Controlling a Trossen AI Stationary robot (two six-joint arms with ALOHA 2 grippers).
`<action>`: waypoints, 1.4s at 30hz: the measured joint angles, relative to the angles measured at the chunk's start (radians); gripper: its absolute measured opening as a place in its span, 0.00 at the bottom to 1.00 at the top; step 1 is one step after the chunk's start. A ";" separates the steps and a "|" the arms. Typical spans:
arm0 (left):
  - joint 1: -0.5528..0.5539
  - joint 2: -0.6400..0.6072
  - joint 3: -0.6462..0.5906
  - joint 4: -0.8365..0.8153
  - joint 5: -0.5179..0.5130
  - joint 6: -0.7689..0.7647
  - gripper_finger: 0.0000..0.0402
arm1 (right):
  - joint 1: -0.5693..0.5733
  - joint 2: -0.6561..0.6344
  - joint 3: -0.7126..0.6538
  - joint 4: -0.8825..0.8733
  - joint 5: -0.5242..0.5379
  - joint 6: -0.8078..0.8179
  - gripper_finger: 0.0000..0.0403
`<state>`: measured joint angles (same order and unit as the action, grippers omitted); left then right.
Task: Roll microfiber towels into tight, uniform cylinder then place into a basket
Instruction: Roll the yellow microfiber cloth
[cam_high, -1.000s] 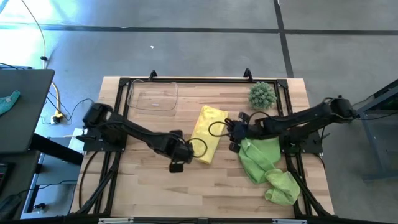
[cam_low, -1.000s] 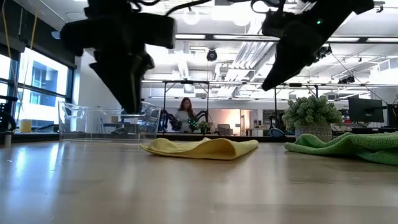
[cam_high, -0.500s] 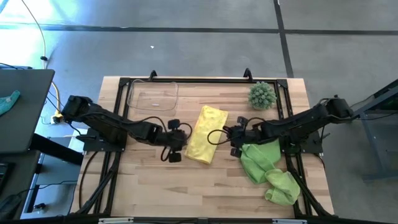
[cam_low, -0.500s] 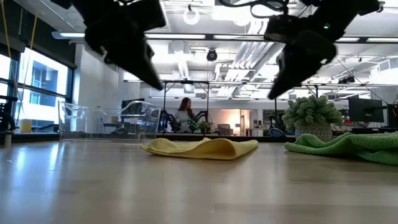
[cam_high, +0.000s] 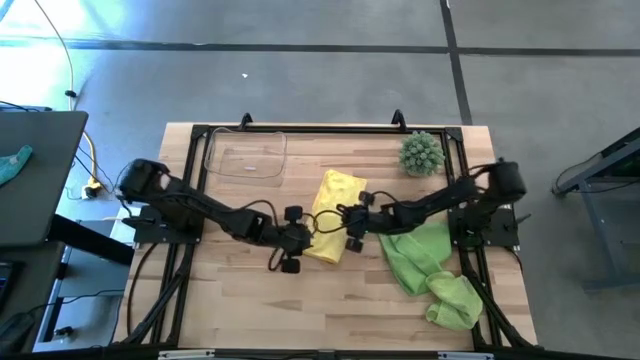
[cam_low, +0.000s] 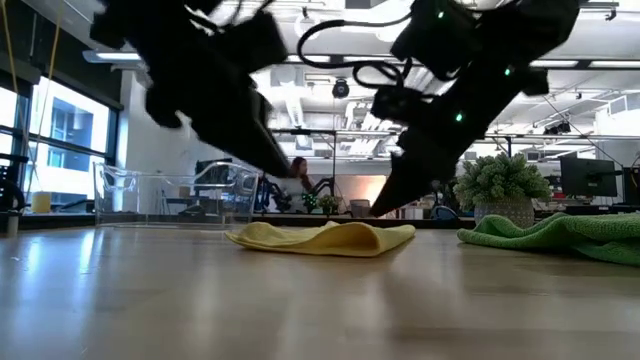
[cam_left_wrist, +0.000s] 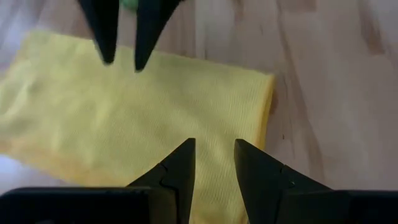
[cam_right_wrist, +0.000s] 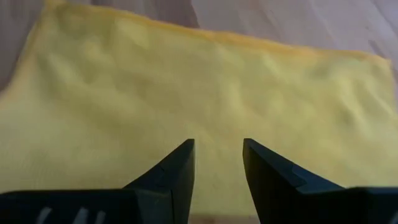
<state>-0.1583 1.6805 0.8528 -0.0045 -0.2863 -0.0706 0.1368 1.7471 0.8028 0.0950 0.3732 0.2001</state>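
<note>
Three microfiber towels lie on the tabletop (cam_high: 250, 300) — one yellow towel (cam_high: 333, 200) and two green towels, one (cam_high: 418, 250) bunched against the other (cam_high: 455, 300). There is one clear basket (cam_high: 245, 155) and one spiky green plant (cam_high: 421, 153). Two robot arms — the left hand (cam_high: 300, 240), the right hand (cam_high: 345, 222).

The pale wooden plank worktop (cam_high: 240, 300) carried a shallow clear plastic tray (cam_high: 245, 155) near its far left corner, a pale yellow microfiber cloth (cam_high: 333, 205) at centre, a spiky green plant (cam_high: 421, 153), and crumpled light green towels (cam_high: 430, 265) toward the right.
</note>
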 joint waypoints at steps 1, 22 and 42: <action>0.000 0.013 -0.004 -0.008 -0.001 0.003 0.25 | 0.001 0.019 0.000 0.030 -0.007 0.001 0.32; 0.020 0.117 -0.003 0.481 0.109 -0.084 0.25 | -0.067 -0.047 -0.002 -0.178 -0.220 -0.366 0.32; 0.020 0.116 -0.003 0.202 0.196 0.176 0.25 | 0.100 -0.324 -0.001 -0.607 -0.154 -0.073 0.32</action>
<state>-0.1378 1.7966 0.8501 0.1972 -0.0902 0.1054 0.2363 1.4236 0.8017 -0.5122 0.2192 0.1273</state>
